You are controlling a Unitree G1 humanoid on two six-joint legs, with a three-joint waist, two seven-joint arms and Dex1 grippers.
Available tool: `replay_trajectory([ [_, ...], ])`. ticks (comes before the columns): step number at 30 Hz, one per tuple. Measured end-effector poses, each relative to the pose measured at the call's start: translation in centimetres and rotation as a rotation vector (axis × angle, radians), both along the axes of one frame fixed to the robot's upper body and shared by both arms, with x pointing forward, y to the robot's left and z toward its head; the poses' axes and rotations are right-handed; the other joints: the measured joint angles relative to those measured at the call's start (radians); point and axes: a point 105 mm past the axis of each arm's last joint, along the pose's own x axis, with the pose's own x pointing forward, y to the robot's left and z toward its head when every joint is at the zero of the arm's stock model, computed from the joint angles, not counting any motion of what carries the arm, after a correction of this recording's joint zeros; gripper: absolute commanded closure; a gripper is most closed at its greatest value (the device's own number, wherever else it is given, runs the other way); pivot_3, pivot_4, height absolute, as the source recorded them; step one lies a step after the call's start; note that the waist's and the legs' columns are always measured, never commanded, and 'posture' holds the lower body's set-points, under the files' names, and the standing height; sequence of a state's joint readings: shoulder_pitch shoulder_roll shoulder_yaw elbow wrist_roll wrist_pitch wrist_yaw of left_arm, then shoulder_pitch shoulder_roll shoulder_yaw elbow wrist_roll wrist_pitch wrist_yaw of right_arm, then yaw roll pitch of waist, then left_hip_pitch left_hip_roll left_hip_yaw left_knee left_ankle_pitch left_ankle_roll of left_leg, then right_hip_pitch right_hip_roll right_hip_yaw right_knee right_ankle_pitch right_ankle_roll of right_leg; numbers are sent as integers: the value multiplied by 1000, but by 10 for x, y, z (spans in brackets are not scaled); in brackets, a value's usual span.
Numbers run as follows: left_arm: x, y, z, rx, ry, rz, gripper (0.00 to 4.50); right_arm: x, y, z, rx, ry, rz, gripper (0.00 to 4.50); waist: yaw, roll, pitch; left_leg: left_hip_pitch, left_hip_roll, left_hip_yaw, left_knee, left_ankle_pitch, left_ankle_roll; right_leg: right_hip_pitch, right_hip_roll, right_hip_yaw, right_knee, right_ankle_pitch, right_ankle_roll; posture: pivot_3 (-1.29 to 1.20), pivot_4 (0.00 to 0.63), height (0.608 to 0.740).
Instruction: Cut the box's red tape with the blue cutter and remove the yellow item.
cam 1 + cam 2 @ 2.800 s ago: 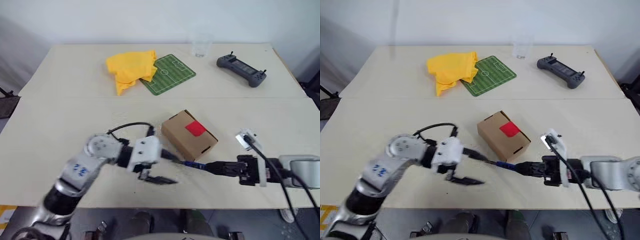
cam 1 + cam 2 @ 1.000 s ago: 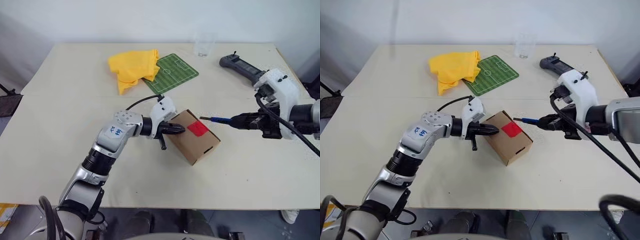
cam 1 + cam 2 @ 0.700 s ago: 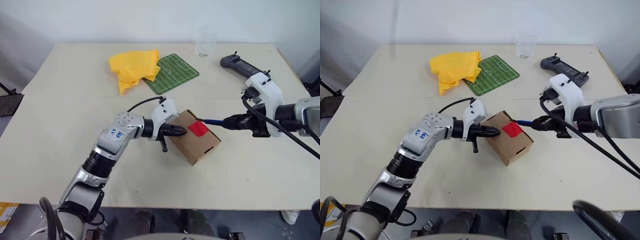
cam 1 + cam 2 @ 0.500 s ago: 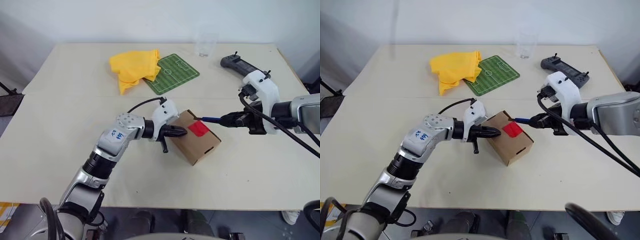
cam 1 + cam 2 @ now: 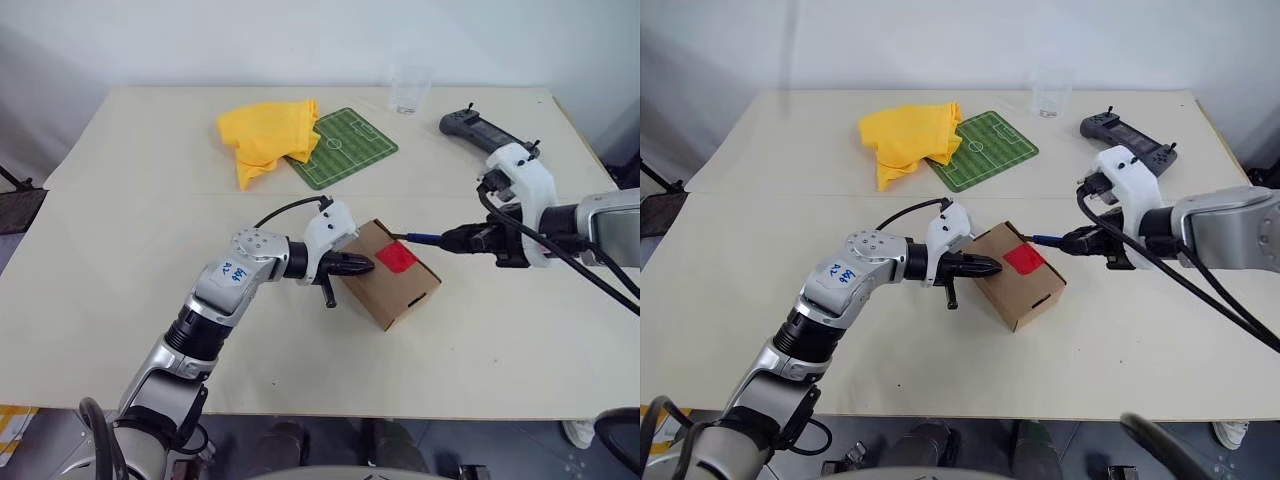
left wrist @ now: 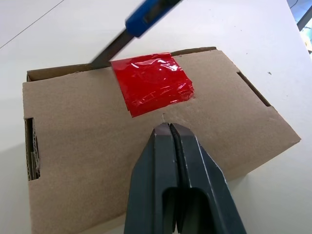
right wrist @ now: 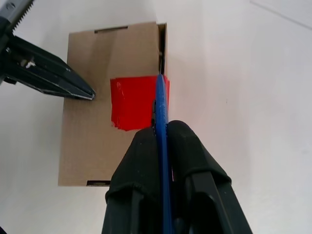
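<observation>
We see the box (image 5: pixel 391 274) lying near the middle of the bench (image 5: pixel 120 260), turned at an angle, lid flap down. The red tape (image 6: pixel 152 89) sits on the lid at the edge nearest the right arm, wrapped over the seam.

Left gripper (image 6: pixel 168 129) – fingers pressed together, nothing between them, tips resting on the cardboard lid just beside the red tape on the side away from the seam. From the head views it comes at the box from the robot's left, roughly level.

Right gripper (image 7: pixel 161 131) is clamped on the blue cutter (image 7: pixel 161 126) – the handle runs between the two black fingers and sticks out ahead of them. Its dark blade tip reaches the lid edge right at the red tape; in the left wrist view the blade touches the corner of the tape where flap meets side wall. We cannot tell whether the tape is cut at all.

The box is between the two grippers, one on each side of the tape.

Far side of the bench: a big yellow cloth (image 5: pixel 265 133) partly overlapping a green soccer-field mat (image 5: pixel 345 147), a clear glass (image 5: pixel 406 89), and a grey handheld controller (image 5: pixel 478 128) – all well apart from the box.
</observation>
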State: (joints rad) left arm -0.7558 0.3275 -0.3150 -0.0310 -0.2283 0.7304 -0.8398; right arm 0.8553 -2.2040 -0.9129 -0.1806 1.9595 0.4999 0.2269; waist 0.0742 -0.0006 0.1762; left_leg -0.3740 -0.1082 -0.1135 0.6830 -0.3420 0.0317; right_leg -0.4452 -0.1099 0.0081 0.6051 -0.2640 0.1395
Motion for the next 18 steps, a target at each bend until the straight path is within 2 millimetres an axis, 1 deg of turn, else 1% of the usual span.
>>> replay_trajectory([
  [8, 1, 0, 0, 1, 1, 11, 4500, -2, -2, -4, -22, 44, 2, 4400, 0, 0, 0, 0, 0, 0, 0, 0, 0, 0, 0, 0, 0, 0, 0, 0, 150, 740],
  [14, 1, -2, 0, -3, 3, 17, 4500, -2, -3, 0, -43, 94, 7, 4400, 0, 0, 0, 0, 0, 0, 0, 0, 0, 0, 0, 0, 1, 0, 0, 0, 150, 740],
  [18, 2, -5, -1, -10, 3, 25, 4500, -3, -8, 1, -40, 141, -3, 4400, 2, 0, 0, 0, 0, 0, 0, 0, 0, 0, 0, 0, 1, 0, 0, 0, 150, 740],
])
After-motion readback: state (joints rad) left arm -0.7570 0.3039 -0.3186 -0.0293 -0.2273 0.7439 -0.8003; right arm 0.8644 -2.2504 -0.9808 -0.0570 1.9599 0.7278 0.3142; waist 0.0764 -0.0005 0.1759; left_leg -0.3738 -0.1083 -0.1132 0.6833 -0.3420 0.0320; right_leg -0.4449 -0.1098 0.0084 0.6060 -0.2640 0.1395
